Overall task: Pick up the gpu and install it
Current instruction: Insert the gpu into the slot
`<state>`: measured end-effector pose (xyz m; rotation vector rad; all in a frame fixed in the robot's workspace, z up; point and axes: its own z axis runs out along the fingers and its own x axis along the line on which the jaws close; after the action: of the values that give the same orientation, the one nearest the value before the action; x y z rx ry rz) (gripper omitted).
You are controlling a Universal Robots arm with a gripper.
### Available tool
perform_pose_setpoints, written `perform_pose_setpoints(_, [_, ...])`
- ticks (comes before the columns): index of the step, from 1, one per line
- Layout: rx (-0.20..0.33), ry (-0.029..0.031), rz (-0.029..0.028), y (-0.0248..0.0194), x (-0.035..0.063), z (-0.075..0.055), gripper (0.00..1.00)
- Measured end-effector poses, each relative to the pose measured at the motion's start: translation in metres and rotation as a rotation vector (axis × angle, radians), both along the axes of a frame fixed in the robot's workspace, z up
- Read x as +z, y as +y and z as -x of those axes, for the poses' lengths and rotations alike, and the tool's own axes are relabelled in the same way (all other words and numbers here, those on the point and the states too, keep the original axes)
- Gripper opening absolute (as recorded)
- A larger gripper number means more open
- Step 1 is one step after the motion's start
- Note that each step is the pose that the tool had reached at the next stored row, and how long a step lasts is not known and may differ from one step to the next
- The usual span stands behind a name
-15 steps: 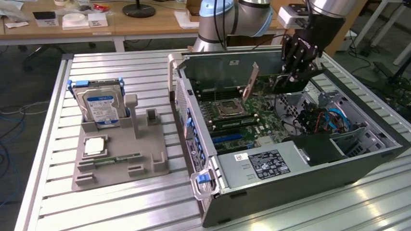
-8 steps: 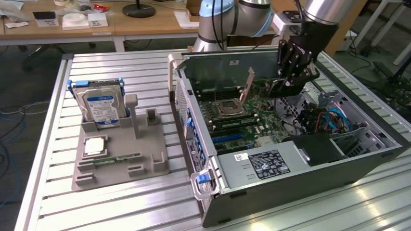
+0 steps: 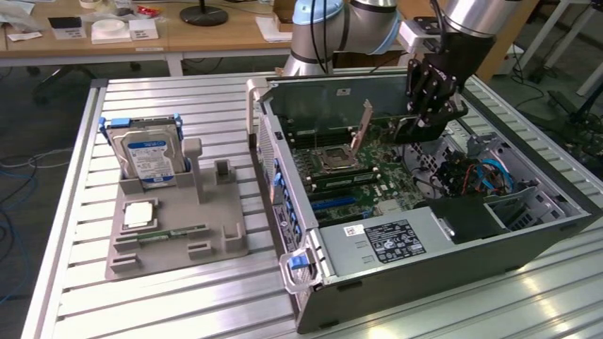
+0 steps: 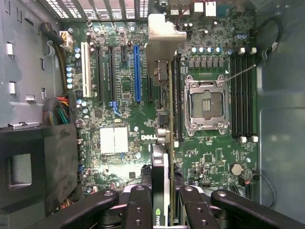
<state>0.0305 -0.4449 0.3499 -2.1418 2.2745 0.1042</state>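
We see the gripper (image 3: 426, 126) (image 4: 162, 192) down inside the open computer case (image 3: 424, 261), its fingers (image 4: 138, 205) closed narrowly on the gpu (image 3: 363, 127) (image 4: 160, 167). The gpu stands on edge over the motherboard (image 4: 119, 95), between the blue slot (image 4: 137, 71) and the CPU socket (image 4: 205, 102), with its silver bracket (image 4: 162, 26) toward the case's vented wall. We cannot tell whether its lower edge sits in a slot; on the exterior view's left, a hard drive (image 3: 146, 152) stands in a grey holder (image 3: 169, 240), well apart from the case.

gpu (image 4: 161, 176) upright inside case (image 3: 443, 272)
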Motion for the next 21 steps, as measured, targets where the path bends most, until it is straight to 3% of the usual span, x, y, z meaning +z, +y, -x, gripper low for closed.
perform_pose_setpoints(8, [0.000,-0.0006,-0.0001,0.0000,-0.0019,0.005,0.27])
perform_pose_setpoints(21, [0.000,-0.0006,-0.0001,0.0000,-0.0180,0.011,0.27])
